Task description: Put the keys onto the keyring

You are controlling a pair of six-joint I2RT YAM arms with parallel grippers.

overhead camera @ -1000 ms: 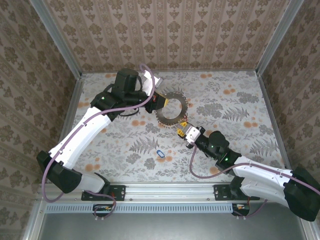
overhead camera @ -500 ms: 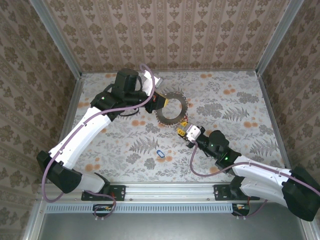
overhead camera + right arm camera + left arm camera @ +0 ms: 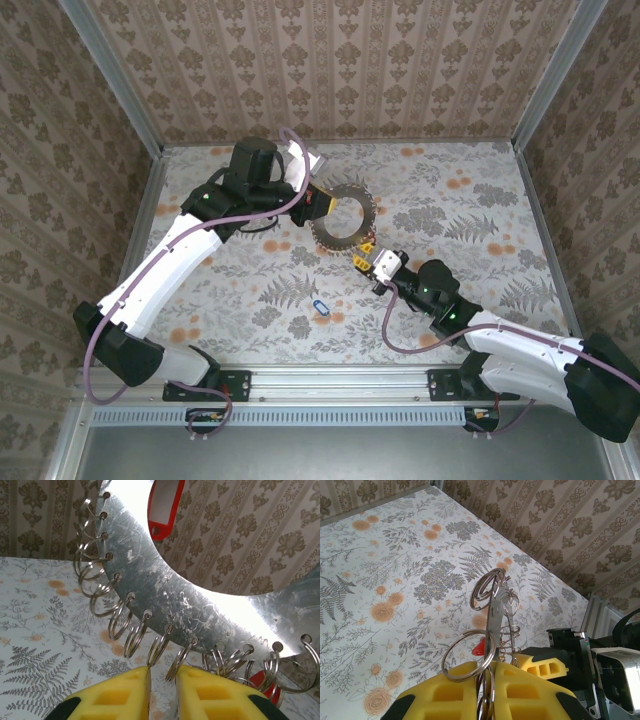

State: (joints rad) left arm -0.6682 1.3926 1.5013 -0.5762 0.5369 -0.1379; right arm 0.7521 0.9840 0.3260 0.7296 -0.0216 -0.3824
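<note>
left end effector [image 3: 325, 203]: clamped on the keyring [image 3: 340, 238] at its 10 o'clock edge.
right end effector [image 3: 366, 252]: at the keyring's 5 o'clock edge, fingers almost together; cannot tell if it holds a thing.
blue key [image 3: 320, 306]: flat on the tabletop [image 3: 450, 230], 7 o'clock from the keyring, well apart.
red tag [image 3: 165, 502]: up by the keyring.
open room: wide tabletop at 3 o'clock, out to the side wall [image 3: 570, 150].

Walls [image 3: 340, 60]: brown damask-stripe wallpaper on three sides. Tabletop [image 3: 480, 200]: white, grey fern and orange flower print. Aluminium posts [image 3: 110, 75] slant up at back corners. Slotted metal rail [image 3: 330, 385] along near edge. Light even.
</note>
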